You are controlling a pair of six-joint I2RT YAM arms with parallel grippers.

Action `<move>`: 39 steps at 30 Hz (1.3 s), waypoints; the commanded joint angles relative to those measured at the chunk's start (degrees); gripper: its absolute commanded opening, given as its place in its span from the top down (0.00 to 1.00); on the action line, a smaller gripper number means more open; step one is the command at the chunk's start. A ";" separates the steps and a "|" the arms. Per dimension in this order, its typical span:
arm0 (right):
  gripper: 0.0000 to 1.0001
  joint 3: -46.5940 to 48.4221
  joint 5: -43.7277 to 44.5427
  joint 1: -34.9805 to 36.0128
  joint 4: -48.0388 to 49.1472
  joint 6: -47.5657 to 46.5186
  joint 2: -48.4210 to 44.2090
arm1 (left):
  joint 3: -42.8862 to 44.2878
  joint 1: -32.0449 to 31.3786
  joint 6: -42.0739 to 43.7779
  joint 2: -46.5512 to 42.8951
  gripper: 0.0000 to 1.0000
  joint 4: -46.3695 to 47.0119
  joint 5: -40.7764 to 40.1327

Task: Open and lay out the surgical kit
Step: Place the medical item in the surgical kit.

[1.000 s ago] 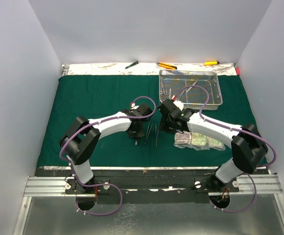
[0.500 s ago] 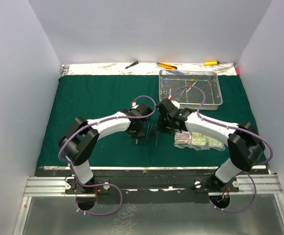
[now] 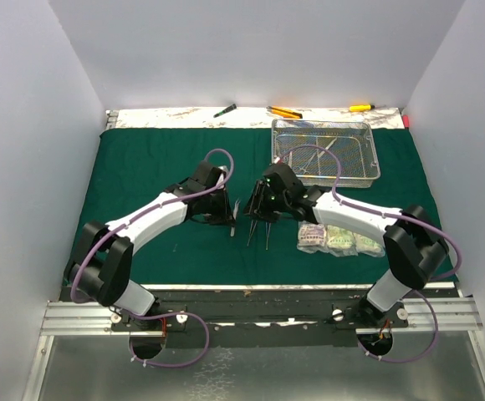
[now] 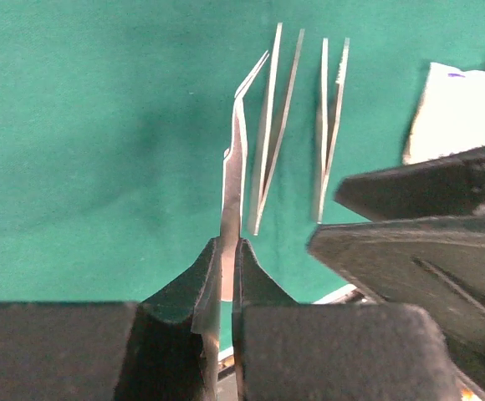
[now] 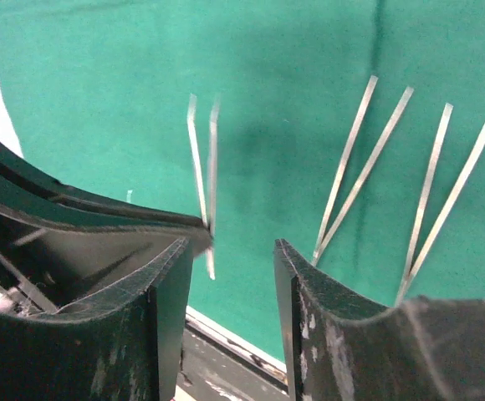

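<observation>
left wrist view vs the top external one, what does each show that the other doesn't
Only the left wrist view shows close up the left gripper pinched shut on the bent-tip tweezers. Only the top view shows the wire-mesh tray, all three clear packets and the screwdrivers at the far edge. Both show the green cloth and two straight tweezers lying on it.

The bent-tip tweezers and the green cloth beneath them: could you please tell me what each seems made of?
The bent-tip tweezers look like bare steel with a smooth finish: thin, silvery blades that catch light. The green cloth is likely woven fabric, matte: soft shading, no glare.
</observation>
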 commanded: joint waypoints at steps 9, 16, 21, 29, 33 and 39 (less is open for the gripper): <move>0.53 7.80 -5.28 0.09 2.38 1.40 6.98 | -2.24 3.75 1.32 -4.54 1.00 4.14 11.39; 0.73 8.73 -6.36 0.12 1.80 1.58 9.27 | -3.10 3.97 0.95 -5.12 1.00 4.26 11.32; 0.78 8.69 -6.33 0.13 1.15 1.39 9.60 | -3.27 4.07 0.71 -5.56 1.00 4.31 11.18; 0.75 9.54 -4.69 0.09 -2.38 0.59 10.15 | -4.02 4.15 0.38 -6.45 1.00 4.48 10.09; 0.72 9.43 -5.46 0.18 -2.04 0.82 10.78 | -4.16 4.24 -0.02 -6.70 1.00 4.97 10.18; 0.89 8.53 -7.70 0.20 2.19 1.79 9.99 | -4.32 4.24 -0.20 -6.75 1.00 5.11 10.10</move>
